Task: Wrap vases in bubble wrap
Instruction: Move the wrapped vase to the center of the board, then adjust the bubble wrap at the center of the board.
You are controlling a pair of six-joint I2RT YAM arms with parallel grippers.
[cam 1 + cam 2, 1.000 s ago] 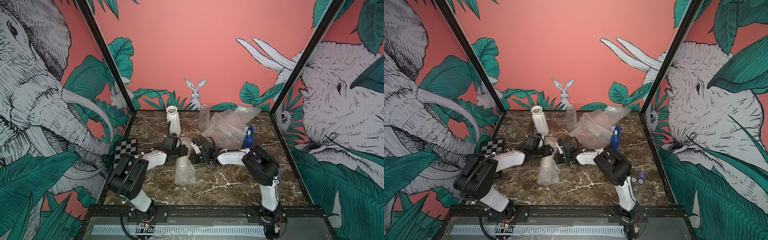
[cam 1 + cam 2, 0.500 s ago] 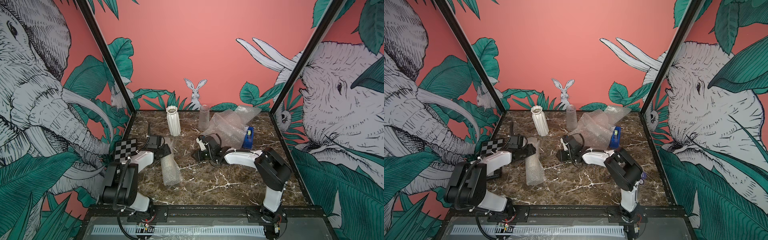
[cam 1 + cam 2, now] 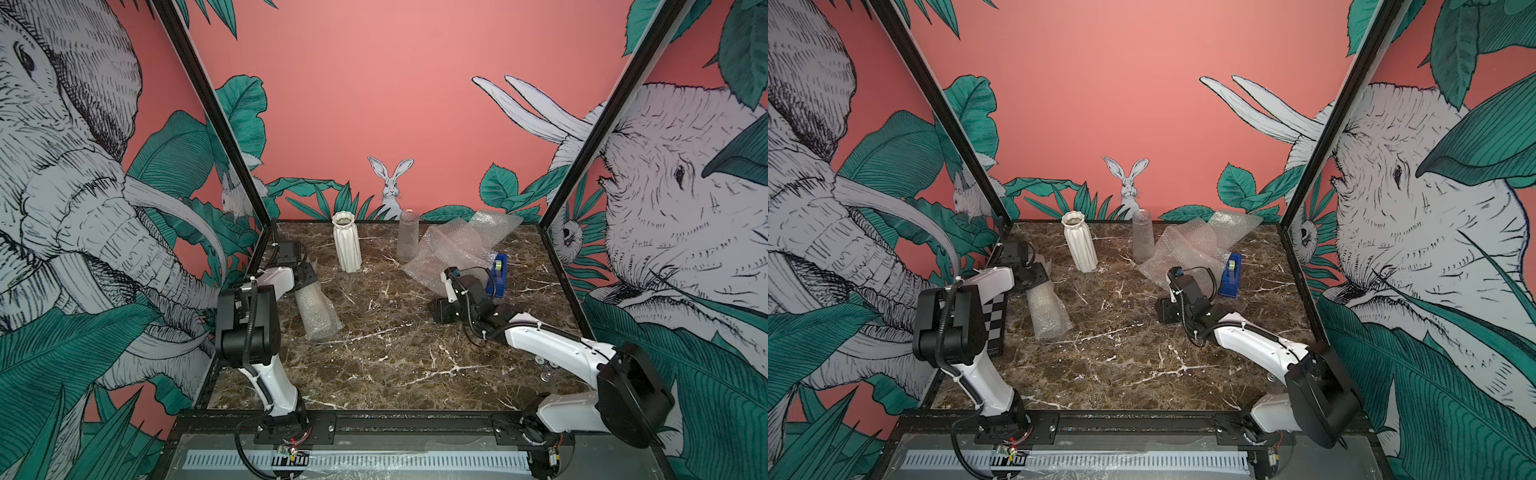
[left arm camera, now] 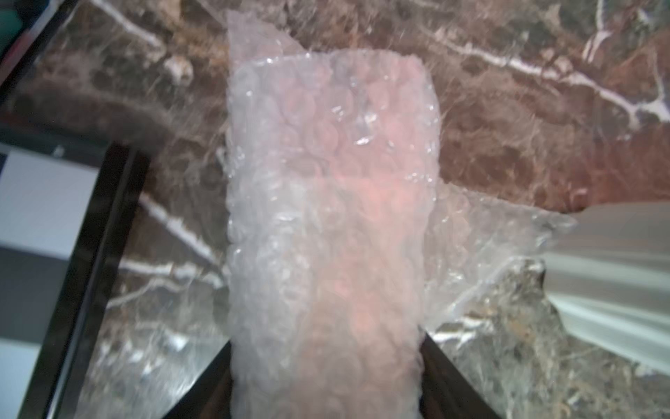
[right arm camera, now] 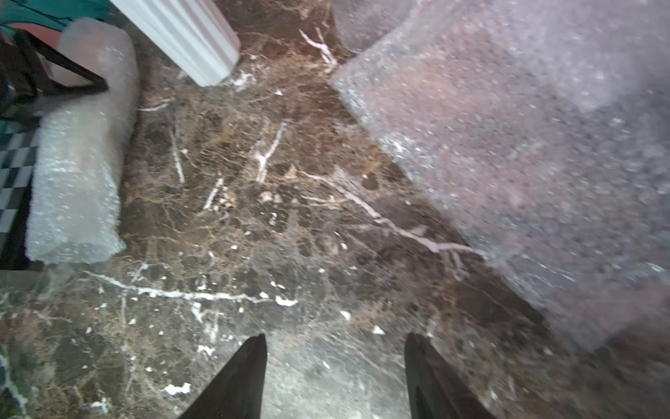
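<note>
Left wrist view: your left gripper [image 4: 326,370] clamps the wrapped vase [image 4: 326,199]; your right gripper [image 5: 335,337] gapes empty, bubble wrap [image 5: 525,145] beyond it.

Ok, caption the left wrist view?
Left gripper holding rolled translucent bubble wrap over brown marble table, white ribbed ceramic vase alongside.
</note>
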